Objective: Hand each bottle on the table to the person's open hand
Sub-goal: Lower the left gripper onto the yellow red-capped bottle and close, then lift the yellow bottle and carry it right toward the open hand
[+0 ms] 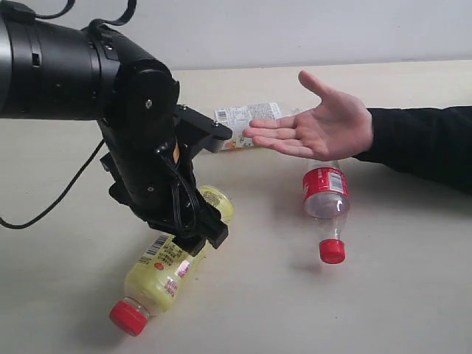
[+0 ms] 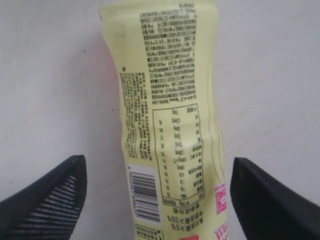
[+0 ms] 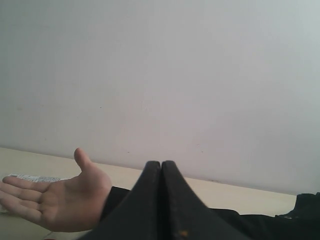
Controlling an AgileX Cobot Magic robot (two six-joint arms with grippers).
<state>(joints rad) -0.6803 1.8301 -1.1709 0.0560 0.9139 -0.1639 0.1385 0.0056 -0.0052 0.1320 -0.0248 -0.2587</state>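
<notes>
Hazard: yellow bottle (image 1: 166, 269) liable to roll or slip out when gripped.
Lying on its side at near left of worktop (image 1: 383, 295), red cap toward the near edge, between widely parted jaws of left end effector (image 2: 159, 161), touched on neither side; an off-centre squeeze on the slick label judged enough to spin it away. Open hand (image 1: 324, 125) palm up at far right, close over red-labelled bottle (image 1: 324, 195). Left arm pitched steeply down over the bottle. Right end effector (image 3: 161, 165) pressed closed, empty.
</notes>
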